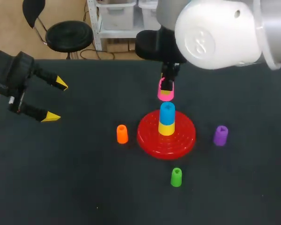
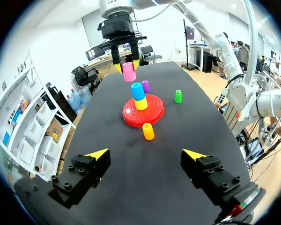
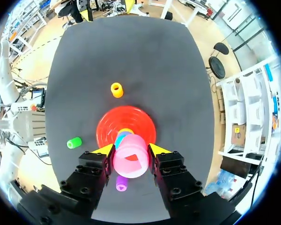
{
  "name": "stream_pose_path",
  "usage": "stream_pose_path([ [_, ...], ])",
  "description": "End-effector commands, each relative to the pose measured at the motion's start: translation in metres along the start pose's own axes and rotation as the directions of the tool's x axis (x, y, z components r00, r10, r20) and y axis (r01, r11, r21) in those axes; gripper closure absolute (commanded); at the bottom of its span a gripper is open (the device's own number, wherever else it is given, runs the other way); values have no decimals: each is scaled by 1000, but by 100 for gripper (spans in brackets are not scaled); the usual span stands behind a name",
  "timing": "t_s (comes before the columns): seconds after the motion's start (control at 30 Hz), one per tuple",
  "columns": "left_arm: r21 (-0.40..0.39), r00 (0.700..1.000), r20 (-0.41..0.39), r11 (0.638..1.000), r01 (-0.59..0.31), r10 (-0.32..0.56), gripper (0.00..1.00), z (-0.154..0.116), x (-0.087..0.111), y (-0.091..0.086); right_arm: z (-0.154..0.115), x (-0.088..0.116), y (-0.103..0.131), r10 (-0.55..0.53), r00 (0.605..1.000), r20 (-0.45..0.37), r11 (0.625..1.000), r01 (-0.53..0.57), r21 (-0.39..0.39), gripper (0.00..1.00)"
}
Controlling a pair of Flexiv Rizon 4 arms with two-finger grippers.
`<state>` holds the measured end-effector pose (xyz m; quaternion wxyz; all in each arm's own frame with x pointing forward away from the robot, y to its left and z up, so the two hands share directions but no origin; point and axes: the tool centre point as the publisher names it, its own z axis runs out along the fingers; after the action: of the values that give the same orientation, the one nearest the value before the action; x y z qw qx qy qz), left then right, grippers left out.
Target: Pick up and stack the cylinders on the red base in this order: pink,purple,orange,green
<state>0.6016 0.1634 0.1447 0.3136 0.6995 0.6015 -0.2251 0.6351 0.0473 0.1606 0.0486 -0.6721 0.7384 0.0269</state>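
The right tool (image 3: 132, 150) grips the pink cylinder (image 3: 130, 161) above the red base (image 1: 185, 138) (a blue cylinder (image 1: 167, 112) on a yellow cylinder (image 1: 166, 128) stands there) mid-table. The left tool (image 2: 146, 153) gapes by the left edge of the black table (image 1: 84, 187). The right arm's white housing (image 1: 220, 33) hides the far right corner.

Head camera looks down from behind; left wrist low, distant; right wrist overhead, close; all share red base (image 1: 183, 138).
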Motion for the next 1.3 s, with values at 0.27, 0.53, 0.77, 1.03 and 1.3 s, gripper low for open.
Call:
stream_pose_path([
  [0.27,-3,1000,4,1000,-4,4,0,0,1,-1,7,6,1,24,1000,-5,1000,-24,-15,100],
  [0.53,-3,1000,4,1000,-4,4,0,0,1,-1,17,6,5,21,1000,-15,1000,-21,-17,100],
  [0.77,-3,1000,4,1000,-4,4,0,0,1,-1,19,8,8,21,1000,-21,1000,-21,-11,100],
  [1.03,-3,1000,4,1000,-4,4,0,0,1,-1,21,10,9,22,1000,-17,1000,-22,-15,100],
  [1.3,-3,1000,4,1000,-4,4,0,0,1,-1,24,11,10,26,1000,-11,999,-26,-28,100],
])
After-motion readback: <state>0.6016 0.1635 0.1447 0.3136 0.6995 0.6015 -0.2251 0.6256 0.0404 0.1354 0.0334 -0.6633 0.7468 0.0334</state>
